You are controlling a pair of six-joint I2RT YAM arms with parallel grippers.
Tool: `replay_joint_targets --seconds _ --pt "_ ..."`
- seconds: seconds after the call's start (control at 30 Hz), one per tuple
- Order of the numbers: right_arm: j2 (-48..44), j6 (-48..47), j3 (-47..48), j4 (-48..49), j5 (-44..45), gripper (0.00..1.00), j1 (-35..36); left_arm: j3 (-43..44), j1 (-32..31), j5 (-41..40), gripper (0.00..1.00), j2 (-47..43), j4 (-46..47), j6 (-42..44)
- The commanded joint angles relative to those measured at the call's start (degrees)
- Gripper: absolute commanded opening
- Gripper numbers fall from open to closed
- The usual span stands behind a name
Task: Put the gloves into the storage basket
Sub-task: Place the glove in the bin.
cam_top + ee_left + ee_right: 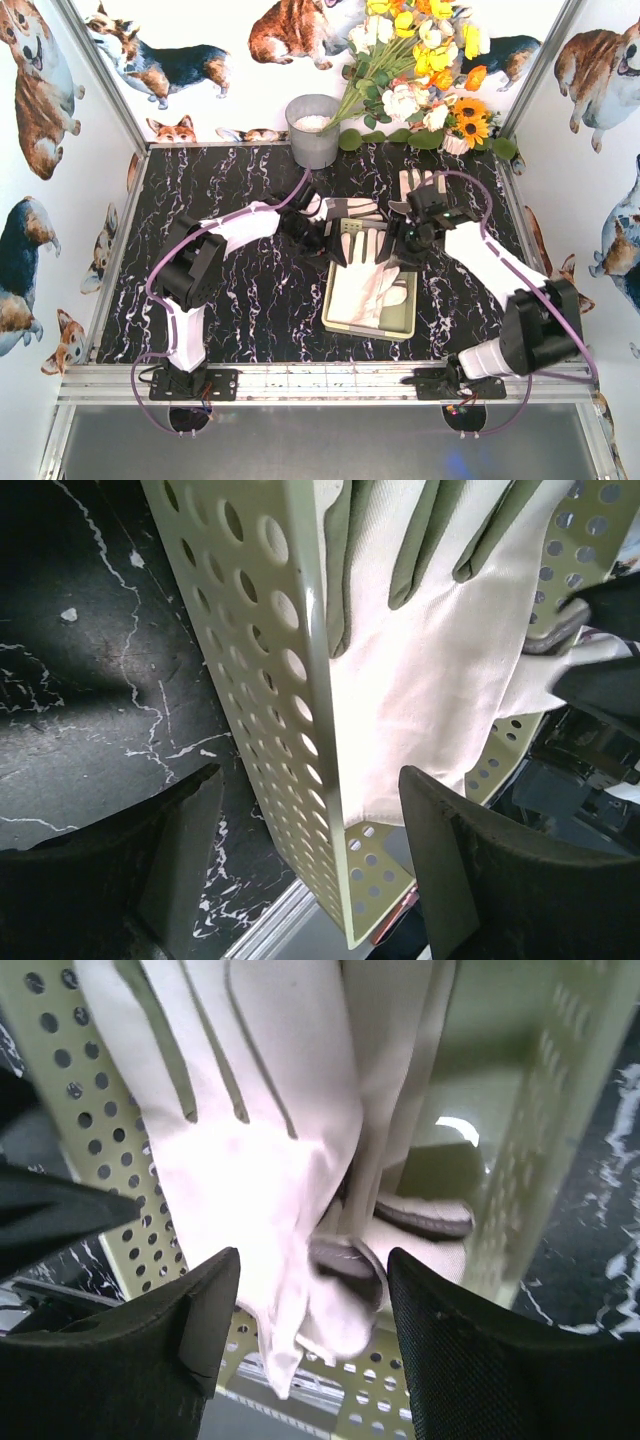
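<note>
The pale yellow-green storage basket [400,328] stands on the black marble table in front of the right arm. Cream-white gloves [368,290] lie in it, their fingers ending inside its far edge. Two more gloves lie on the table behind it, one [352,209] by the left gripper and one [418,183] behind the right gripper. My left gripper [310,235] is open and empty; in its wrist view it [310,850] straddles the perforated basket wall [250,630] beside a glove [420,670]. My right gripper [405,240] is open just above the gloves [270,1140] in the basket [530,1160].
A round grey metal bucket [313,130] stands at the back centre, with a bunch of artificial flowers [420,70] to its right. Corgi-print walls close the sides and back. An aluminium rail [320,380] runs along the near edge.
</note>
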Motion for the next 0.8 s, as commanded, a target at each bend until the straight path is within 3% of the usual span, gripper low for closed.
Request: replay_joint_targets --seconds 0.0,0.17,0.37,0.53,0.77 --pt "-5.23 -4.51 5.44 -7.81 5.26 0.63 0.26 2.32 0.07 -2.18 0.67 -1.64 -2.45 2.13" --pt "-7.33 -5.13 6.27 -9.30 2.41 0.62 0.26 2.36 0.37 1.24 0.68 -1.79 -1.58 2.95" --pt "-6.59 1.46 -1.29 -0.25 -4.53 0.46 0.72 3.56 0.32 7.39 0.67 0.69 -1.17 4.03" --pt "-4.17 4.98 -6.26 4.12 -2.48 0.37 0.72 5.53 -0.45 10.93 0.67 2.93 -0.59 4.43" --pt "-2.32 4.80 -5.62 0.64 4.35 0.28 0.48 9.32 -5.58 12.97 0.67 6.35 -1.43 6.48"
